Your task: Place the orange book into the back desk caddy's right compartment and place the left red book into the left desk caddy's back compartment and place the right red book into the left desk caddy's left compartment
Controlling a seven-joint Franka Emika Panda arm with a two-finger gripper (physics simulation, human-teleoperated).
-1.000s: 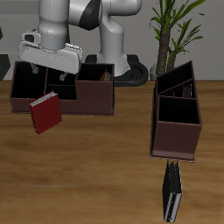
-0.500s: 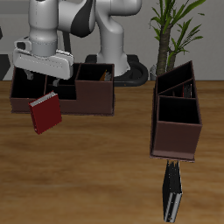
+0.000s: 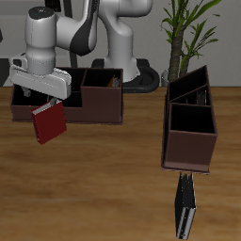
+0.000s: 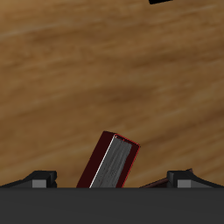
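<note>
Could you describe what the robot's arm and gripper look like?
The arm has rounded white shells with darker grey sections at the joints. The gripper is a wide, pale grey block; its fingers are short and dark. No cables are visible.

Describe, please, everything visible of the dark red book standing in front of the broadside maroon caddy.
The dark red book is small and thin, with a plain cover and pale page edges that show in the wrist view. It stands tilted on the wooden table, leaning before the broadside maroon-brown caddy; whether they touch is unclear. The gripper hovers just above it, not gripping it.
</note>
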